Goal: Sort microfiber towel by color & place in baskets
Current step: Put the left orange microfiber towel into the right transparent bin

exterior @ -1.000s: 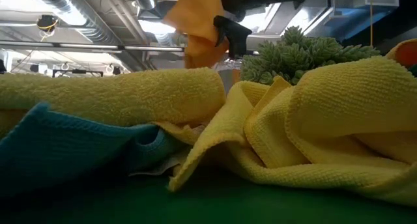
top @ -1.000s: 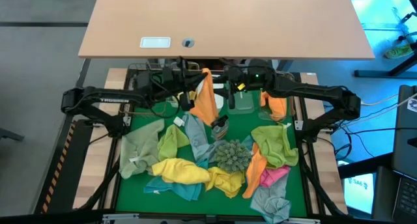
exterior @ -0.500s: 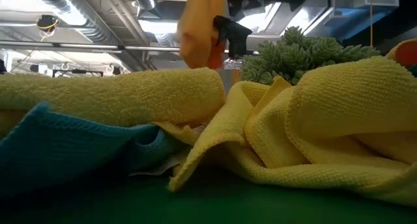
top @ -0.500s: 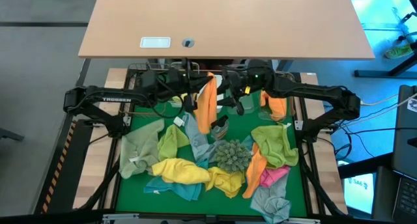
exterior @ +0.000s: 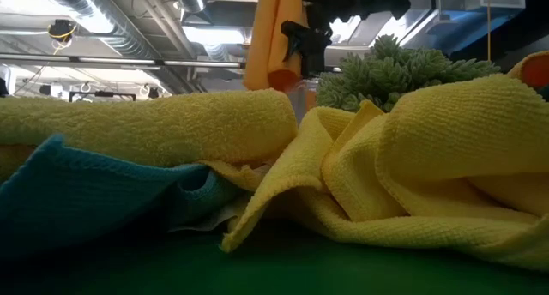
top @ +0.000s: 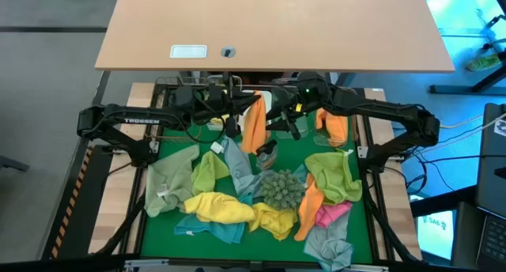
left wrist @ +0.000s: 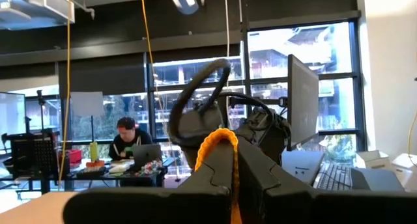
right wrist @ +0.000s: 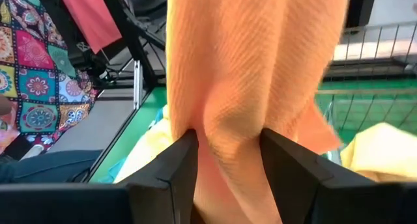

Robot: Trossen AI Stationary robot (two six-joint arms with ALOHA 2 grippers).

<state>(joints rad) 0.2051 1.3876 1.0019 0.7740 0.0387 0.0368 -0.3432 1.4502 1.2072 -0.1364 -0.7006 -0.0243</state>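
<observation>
An orange towel [top: 254, 123] hangs above the far middle of the green mat, between my two grippers. My left gripper [top: 239, 106] comes from the left and is shut on its top. My right gripper [top: 278, 118] comes from the right and is part open around the cloth lower down. In the low view the orange towel [exterior: 273, 38] hangs straight, with a dark finger of my right gripper [exterior: 304, 39] beside it. A clear basket [top: 299, 128] stands by the far edge. Another basket [top: 335, 130] at the far right holds orange cloth. My left gripper [left wrist: 234, 155] pinches a narrow fold at the towel's top [left wrist: 223, 138] between its two fingers; the fold sticks out past the fingertips and the towel hangs below. My right gripper [right wrist: 225, 142] has the hanging towel's gathered middle [right wrist: 228, 129] between its fingers [right wrist: 179, 162], several layers, coming level from the right. The cloth narrows where the fingers meet it and is lifted clear.
Loose towels cover the mat: yellow [top: 221, 207], green [top: 332, 173], grey-green [top: 170, 181], teal [top: 213, 228], pink [top: 332, 213], grey [top: 328, 244]. A spiky grey-green ball [top: 278, 187] sits among them. A wooden desk [top: 277, 27] lies beyond the far edge. A person sits in the room behind.
My right gripper has moved to the orange towel in my left gripper. The towel, first spread and slanting, now hangs straight and narrow between the right gripper's fingers.
</observation>
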